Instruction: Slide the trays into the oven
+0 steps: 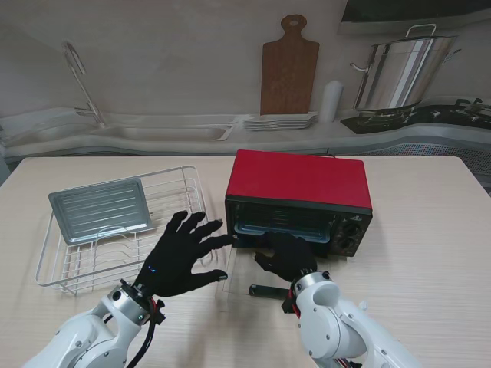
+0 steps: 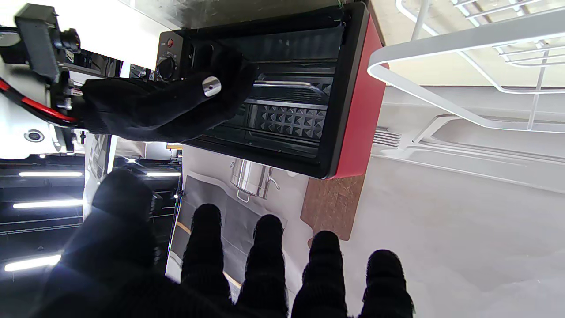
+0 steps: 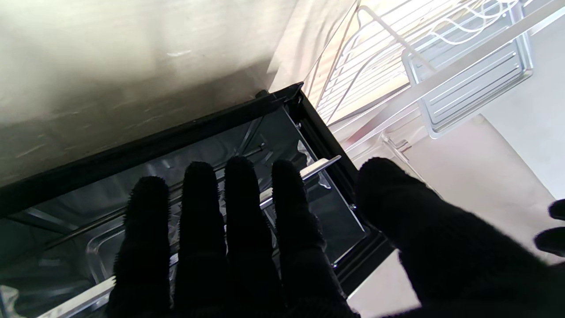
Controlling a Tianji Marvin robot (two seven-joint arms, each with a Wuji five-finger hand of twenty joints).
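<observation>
1. At the table's centre, a red oven [image 1: 299,195] is seen with its glass door [image 1: 257,280] dropped open toward the robot, the handle lying nearest.
2. One tray [image 3: 185,229] is noted already inside the cavity; its metal rim shows behind the right fingers in the right wrist view. How deeply it is seated cannot be told.
3. A second tray [image 1: 101,209] is found lying flat in the white wire rack [image 1: 57,272], to the left of the oven and farther from me than the left hand. Its long axis is set roughly left-to-right, parallel to the oven mouth.
4. The right hand [image 1: 286,255] is held at the oven opening, fingers extended side by side, palm down; nothing is gripped.
5. The left hand [image 1: 180,253] is spread wide, hovering over the rack's near right corner, holding nothing.
6. The rack tray is judged the left hand's job: nearer to that arm, and a rightward carry to the mouth is needed.
</observation>
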